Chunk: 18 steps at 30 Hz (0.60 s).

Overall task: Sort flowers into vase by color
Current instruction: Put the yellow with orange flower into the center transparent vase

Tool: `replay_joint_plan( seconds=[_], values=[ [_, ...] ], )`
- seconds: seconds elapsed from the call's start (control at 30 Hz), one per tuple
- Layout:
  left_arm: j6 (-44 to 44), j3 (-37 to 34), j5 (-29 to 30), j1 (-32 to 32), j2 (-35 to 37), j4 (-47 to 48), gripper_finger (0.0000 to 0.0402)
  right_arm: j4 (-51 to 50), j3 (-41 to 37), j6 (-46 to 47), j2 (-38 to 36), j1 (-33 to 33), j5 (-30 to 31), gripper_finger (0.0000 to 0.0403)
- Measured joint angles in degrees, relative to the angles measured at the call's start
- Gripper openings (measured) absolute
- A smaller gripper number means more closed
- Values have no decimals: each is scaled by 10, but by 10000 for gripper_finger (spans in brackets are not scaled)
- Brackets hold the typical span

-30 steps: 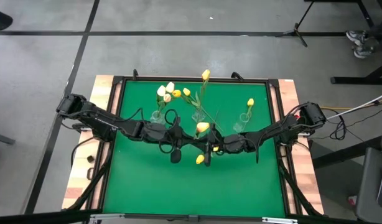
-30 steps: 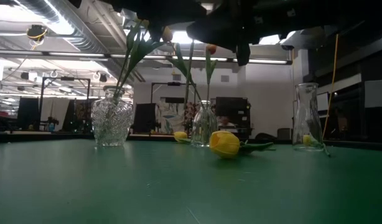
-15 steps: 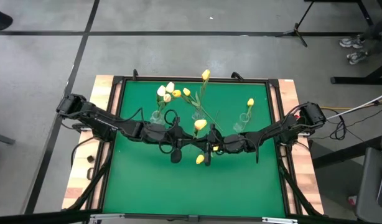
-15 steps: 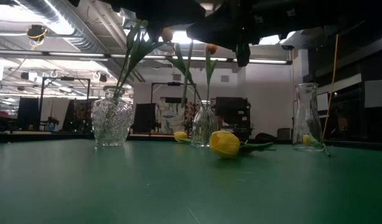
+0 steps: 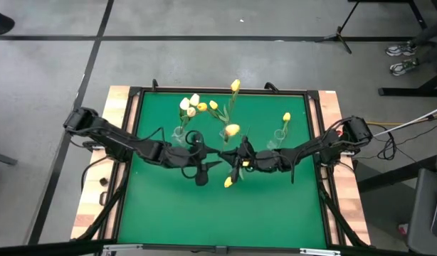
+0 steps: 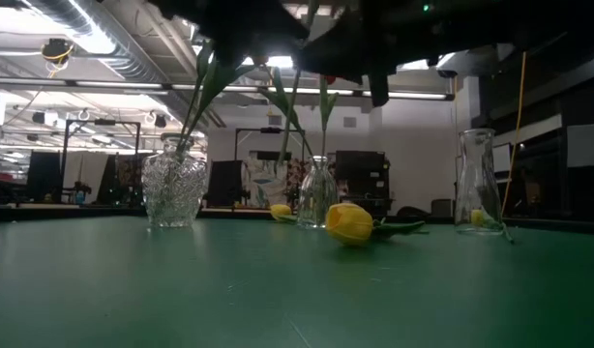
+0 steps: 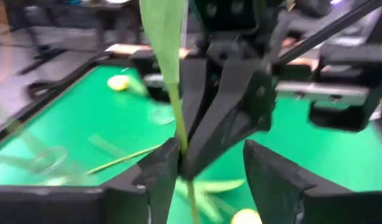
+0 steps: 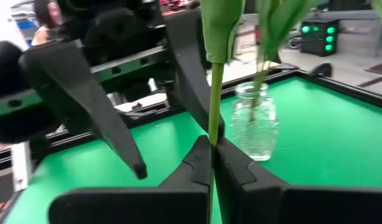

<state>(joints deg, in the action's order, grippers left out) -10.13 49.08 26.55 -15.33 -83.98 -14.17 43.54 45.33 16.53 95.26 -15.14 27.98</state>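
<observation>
My right gripper (image 5: 236, 160) is shut on a yellow tulip whose head (image 5: 231, 130) stands over the table's middle, near the middle vase (image 5: 223, 135). My left gripper (image 7: 206, 152) is open, with the same stem (image 7: 178, 127) between its fingers, close to one finger; I cannot tell whether they touch. Another yellow tulip (image 6: 350, 222) lies flat on the green mat (image 5: 169, 206). The left vase (image 6: 174, 184) holds white tulips. The right vase (image 6: 478, 184) holds one yellow tulip (image 5: 286, 117). My right gripper pinches the tulip's thin green stem (image 8: 213, 127) between its two fingers (image 8: 197, 158). The fingers come level from the table's right and lie across the stem. The stem stands upright, its leaves and head above the fingers, clear of the mat.
The three glass vases stand in a row across the mat's far half. A black frame (image 5: 133, 142) and wooden boards border the mat. The near half of the mat lies bare except for the tulip lying just in front of my grippers.
My left gripper has opened and let go of the stem, while my right gripper keeps it. The held tulip's head has swung toward the far edge, closer to the middle vase.
</observation>
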Motion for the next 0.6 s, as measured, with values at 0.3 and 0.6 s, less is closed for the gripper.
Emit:
replay_joint_plan(
  seconds=[0.3,0.6],
  values=[
    [-41,0,69,-31,32,55,204,-2,0,-3,-4,60,-1,1],
    [-43,0,106,-91,57,60,204,-104,0,-7,-89,135,8,1]
  ],
)
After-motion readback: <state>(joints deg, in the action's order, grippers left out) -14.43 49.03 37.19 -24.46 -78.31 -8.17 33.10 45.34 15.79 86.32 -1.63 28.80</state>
